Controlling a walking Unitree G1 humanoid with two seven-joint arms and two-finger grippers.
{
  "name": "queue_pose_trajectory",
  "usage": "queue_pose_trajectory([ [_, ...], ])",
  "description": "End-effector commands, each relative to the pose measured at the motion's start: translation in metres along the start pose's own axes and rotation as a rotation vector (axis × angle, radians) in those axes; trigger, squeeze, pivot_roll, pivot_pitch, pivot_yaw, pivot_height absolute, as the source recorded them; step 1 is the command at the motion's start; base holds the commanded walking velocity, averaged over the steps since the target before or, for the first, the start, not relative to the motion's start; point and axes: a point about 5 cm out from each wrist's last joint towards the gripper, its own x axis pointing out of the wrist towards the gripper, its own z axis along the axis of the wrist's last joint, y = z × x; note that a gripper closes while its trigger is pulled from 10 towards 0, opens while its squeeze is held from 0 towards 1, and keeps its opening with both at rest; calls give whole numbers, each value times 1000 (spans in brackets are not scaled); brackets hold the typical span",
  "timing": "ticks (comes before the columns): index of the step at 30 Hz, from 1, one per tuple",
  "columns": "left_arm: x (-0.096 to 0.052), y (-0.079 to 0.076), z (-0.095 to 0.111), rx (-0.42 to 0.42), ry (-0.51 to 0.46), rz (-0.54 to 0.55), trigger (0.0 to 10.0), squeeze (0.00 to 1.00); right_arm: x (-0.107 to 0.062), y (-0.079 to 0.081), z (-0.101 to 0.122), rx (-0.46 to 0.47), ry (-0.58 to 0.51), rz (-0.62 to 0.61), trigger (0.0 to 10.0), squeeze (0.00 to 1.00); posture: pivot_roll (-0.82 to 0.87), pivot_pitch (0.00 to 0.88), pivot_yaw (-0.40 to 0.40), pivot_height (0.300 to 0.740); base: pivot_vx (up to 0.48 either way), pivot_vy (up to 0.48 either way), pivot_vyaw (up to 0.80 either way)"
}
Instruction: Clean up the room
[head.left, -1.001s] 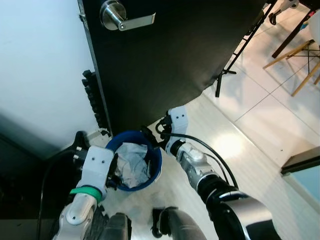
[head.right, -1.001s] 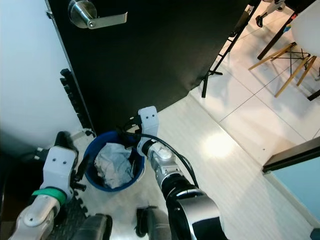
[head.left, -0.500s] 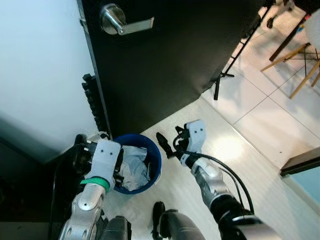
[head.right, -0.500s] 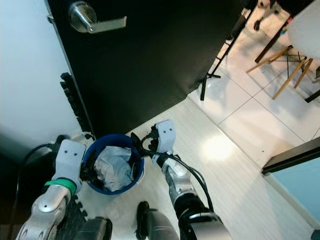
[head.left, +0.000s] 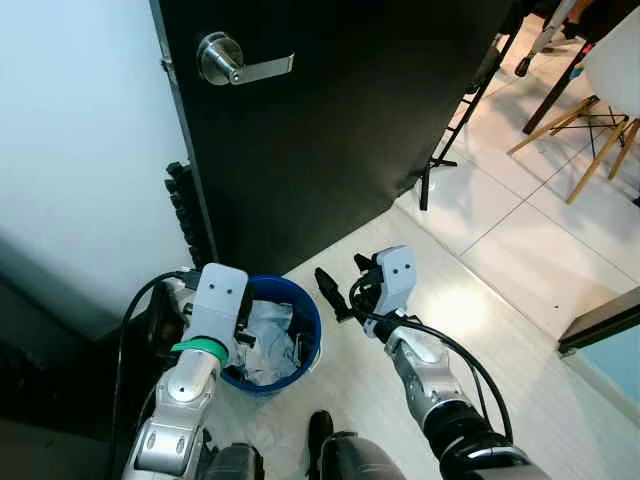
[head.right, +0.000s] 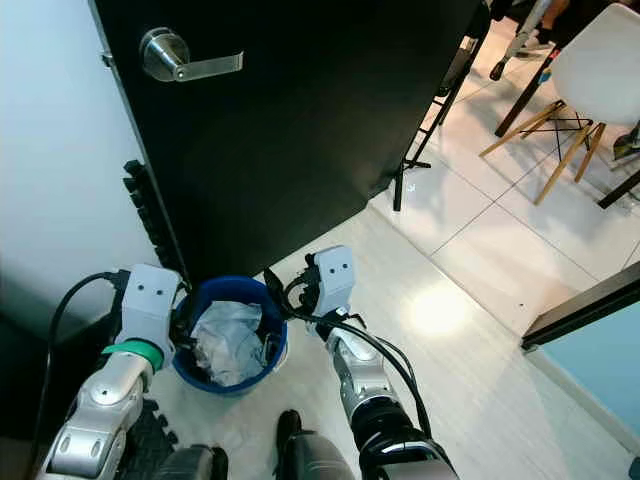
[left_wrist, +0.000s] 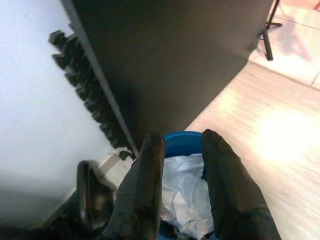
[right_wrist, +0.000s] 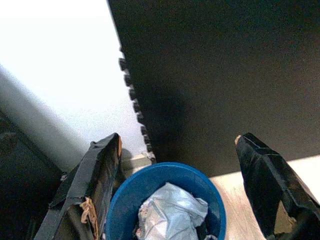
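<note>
Now, from the left eye view you have the blue bin (head.left: 272, 330) on the floor right at the foot of the black door (head.left: 330, 120), stuffed with crumpled pale paper (head.left: 262, 335); the left pincer (head.left: 240, 335) sits at the bin's near rim, on the wall side, and the right pincer (head.left: 335, 295) hangs just off the opposite rim, so the two bracket it, but are drawing away from it. From the right eye view, your open room is all to the right: bare pale floor (head.right: 450, 300) runs out towards a white chair (head.right: 590, 80) and a black stand's foot (head.right: 405, 185), both well apart from the bin, while the door and the white wall (head.right: 50, 150) shut in the left. In the left wrist view, the two black fingers (left_wrist: 145, 195) stand a little apart with nothing between them, pointing nearly level out over the paper, a dark toothed strip (left_wrist: 85, 85) close beside. In the right wrist view, the fingers (right_wrist: 95, 185) are spread wide, empty, the blue rim lying between them and the door close behind, so mind that edge.
</note>
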Motion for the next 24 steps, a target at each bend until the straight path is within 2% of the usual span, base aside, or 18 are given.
queue_pose_trajectory([
  [1, -2, -4, -7, -7, 26, -7, 10000, 0, -6, -2, -6, 5, 30, -6, 10000, 0, 70, 70, -51, 740, -379, 0, 0],
  [24, -2, -4, -11, -4, 25, -8, 10000, 0, -11, -1, -8, -7, 51, -2, 10000, 0, 61, 74, -46, 740, -377, 0, 0],
])
